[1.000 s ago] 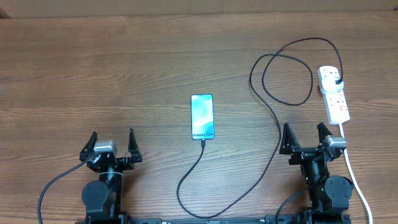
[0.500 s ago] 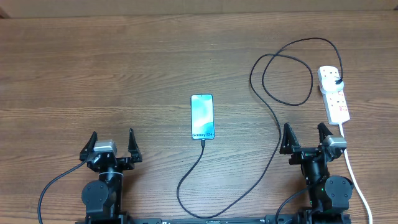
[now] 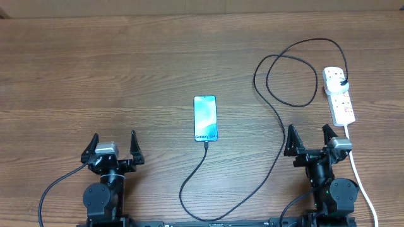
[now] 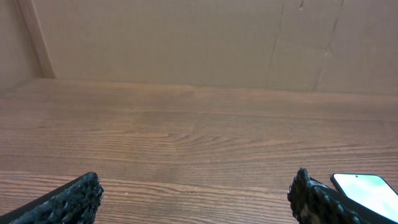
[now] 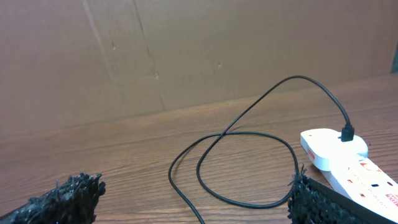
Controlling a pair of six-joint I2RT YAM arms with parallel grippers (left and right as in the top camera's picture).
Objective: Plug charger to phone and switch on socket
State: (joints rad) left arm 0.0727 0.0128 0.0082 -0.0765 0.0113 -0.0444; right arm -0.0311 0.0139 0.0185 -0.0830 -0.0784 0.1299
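The phone (image 3: 205,118) lies flat mid-table, its cyan screen lit; a corner of it shows in the left wrist view (image 4: 367,190). The charger (image 3: 278,123) is a thin black cable. Its tip sits at the phone's near edge. It loops at the right and its black plug sits in the socket (image 3: 339,94), a white power strip at the right; both show in the right wrist view, the cable (image 5: 249,162) and the socket (image 5: 348,163). My left gripper (image 3: 113,146) is open and empty near the front left. My right gripper (image 3: 310,139) is open and empty, just in front of the socket.
The socket's thick white cord (image 3: 360,176) runs down the right side past my right arm. A cardboard wall (image 4: 186,37) stands along the table's far edge. The charger's slack curves along the front between the two arms (image 3: 189,202).
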